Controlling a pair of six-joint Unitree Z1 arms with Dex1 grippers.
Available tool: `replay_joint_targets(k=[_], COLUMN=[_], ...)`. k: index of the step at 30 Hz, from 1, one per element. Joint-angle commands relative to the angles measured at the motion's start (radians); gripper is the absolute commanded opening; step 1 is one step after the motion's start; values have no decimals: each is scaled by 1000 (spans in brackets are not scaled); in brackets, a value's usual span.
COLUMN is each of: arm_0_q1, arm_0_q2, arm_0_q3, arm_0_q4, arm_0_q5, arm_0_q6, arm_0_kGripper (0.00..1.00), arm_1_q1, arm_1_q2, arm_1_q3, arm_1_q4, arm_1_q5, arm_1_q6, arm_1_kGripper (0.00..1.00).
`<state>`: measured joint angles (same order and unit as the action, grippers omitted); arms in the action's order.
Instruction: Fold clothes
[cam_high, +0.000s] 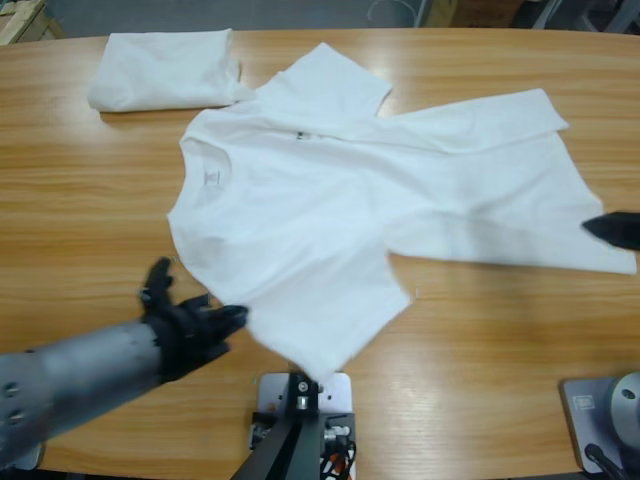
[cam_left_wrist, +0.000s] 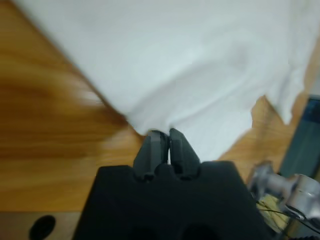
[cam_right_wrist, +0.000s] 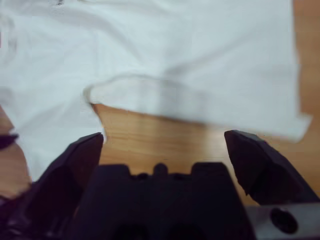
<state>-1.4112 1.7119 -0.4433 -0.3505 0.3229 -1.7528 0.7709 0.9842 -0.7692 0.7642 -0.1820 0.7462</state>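
The left hand (cam_high: 228, 318), jaws clenched on the near sleeve edge of the spread plain white cotton T-shirt (cam_high: 330, 210), holds that corner, probably drawing it outward to spread the shirt flat. The shirt lies on the long wooden desk (cam_high: 80, 200) ahead of this hand; a folded white rectangular bundle (cam_high: 165, 68) sits far beyond. The right hand (cam_right_wrist: 165, 145), jaws released, hovers just short of the hem. Only the left wrist view confirms the pinch.

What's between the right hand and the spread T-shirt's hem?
Bare wooden table. In the right wrist view the right hand is open, short of the spread T-shirt, with only wood showing between its jaws and the cloth edge.
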Motion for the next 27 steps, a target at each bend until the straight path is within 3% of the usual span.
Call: replay_joint_targets(k=[1,5,9,12,15,20,23,27], arm_0_q1=[-23,-41,-41,-41,-41,13,50,72], arm_0_q2=[-187,-231,-222,-203,-196,-267,-320,-320], arm_0_q3=[-65,-61,-52,-52,-40,27,68,84], arm_0_q4=[429,501,505,503,502,525,547,542], arm_0_q5=[-91,-122,-133,-137,-137,-145,-164,-183], arm_0_q6=[-28,-40,-43,-47,-94,-155,-153,-147], arm_0_kGripper=[0,0,0,0,0,0,0,0], arm_1_q1=[-162,-332,-413,-441,-447,-446,-446,-414], arm_1_q2=[170,208,238,326,436,469,496,500], arm_1_q3=[139,132,107,96,117,122,120,114], arm_1_q4=[-66,-56,-9,22,-36,-54,-58,-21], arm_1_q5=[30,28,28,61,192,158,156,196], arm_1_q6=[394,424,451,566,738,840,896,973], arm_1_kGripper=[1000,991,987,983,977,977,878,875])
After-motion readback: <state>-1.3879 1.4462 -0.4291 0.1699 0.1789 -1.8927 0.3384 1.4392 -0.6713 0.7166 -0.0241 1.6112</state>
